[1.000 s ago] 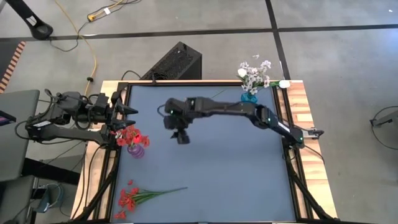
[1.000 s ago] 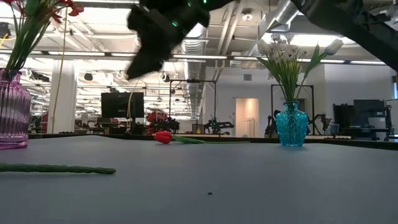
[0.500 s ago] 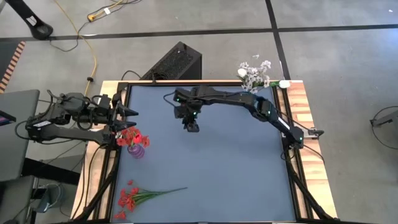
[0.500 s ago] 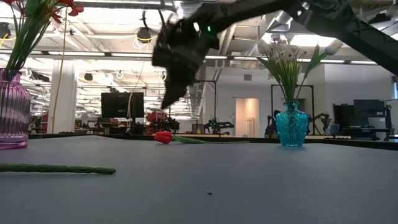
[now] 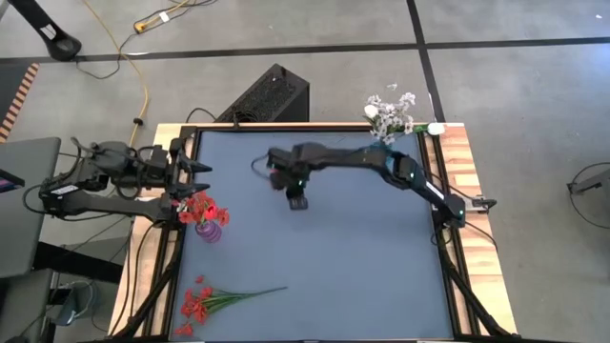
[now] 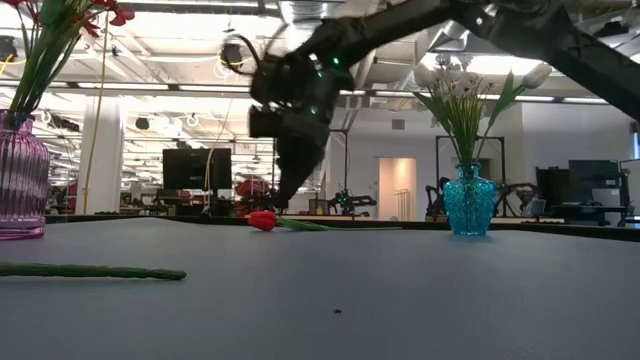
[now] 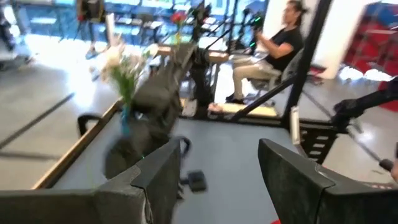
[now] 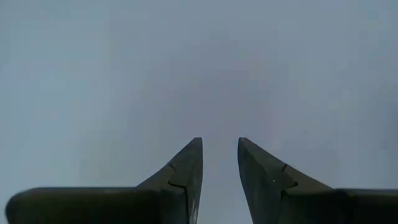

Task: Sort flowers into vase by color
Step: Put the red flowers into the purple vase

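We judge the sort as partly done. The pink vase (image 5: 209,230) at nine o'clock on the tabletop (image 5: 362,257) already holds red blossoms (image 5: 198,208), and the teal vase (image 6: 468,201) at one o'clock holds white flowers (image 5: 391,114).

Two red pieces are left. A red cluster (image 5: 198,305) on its green stem lies loose at seven o'clock, well apart from the pink vase. A red tulip (image 6: 264,220) lies flat near eleven o'clock, showing in the low view.

Our right pincer (image 6: 285,190) hangs over bare table in front of that tulip, fingers down, with a narrow gap and nothing between them. Our left pincer (image 5: 195,170) waits at nine o'clock, just beside the pink vase, half open and empty.
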Controlling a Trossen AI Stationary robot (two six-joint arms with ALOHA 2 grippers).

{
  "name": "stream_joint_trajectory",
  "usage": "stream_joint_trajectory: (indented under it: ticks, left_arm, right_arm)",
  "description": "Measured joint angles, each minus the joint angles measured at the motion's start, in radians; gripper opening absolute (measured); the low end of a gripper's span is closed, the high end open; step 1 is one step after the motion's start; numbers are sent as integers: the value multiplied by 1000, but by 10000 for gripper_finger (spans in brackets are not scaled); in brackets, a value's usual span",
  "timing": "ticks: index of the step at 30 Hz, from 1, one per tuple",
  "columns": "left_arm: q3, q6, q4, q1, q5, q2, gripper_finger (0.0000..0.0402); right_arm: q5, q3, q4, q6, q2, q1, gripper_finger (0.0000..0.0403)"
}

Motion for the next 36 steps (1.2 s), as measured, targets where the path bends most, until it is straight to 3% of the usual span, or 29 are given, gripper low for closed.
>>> stream_joint_trajectory:
  ticks: [6, 13, 20, 24, 28, 32, 36]
  left_arm:
    - [0, 5, 64, 0, 85, 0, 204]
    - [0, 11, 70, 0, 41, 0, 204]
    - [0, -32, 70, 0, -2, 0, 204]
    - [0, -54, 67, 0, -5, 0, 204]
    - [0, -79, 65, 0, -43, 0, 204]
    - [0, -117, 65, 0, -76, 0, 204]
    - [0, -156, 63, 0, -83, 0, 204]
  right_arm:
    - [4, 0, 82, 5, -3, 172, 127]
    - [-2, 0, 355, 97, 18, 336, 127]
    - [13, -4, 457, 172, 17, 429, 127]
    - [99, -65, 522, 217, 18, 473, 127]
    - [118, -111, 594, 255, 18, 508, 127]
    - [220, -162, 615, 291, 18, 538, 127]
    - [231, -192, 646, 345, 18, 558, 127]
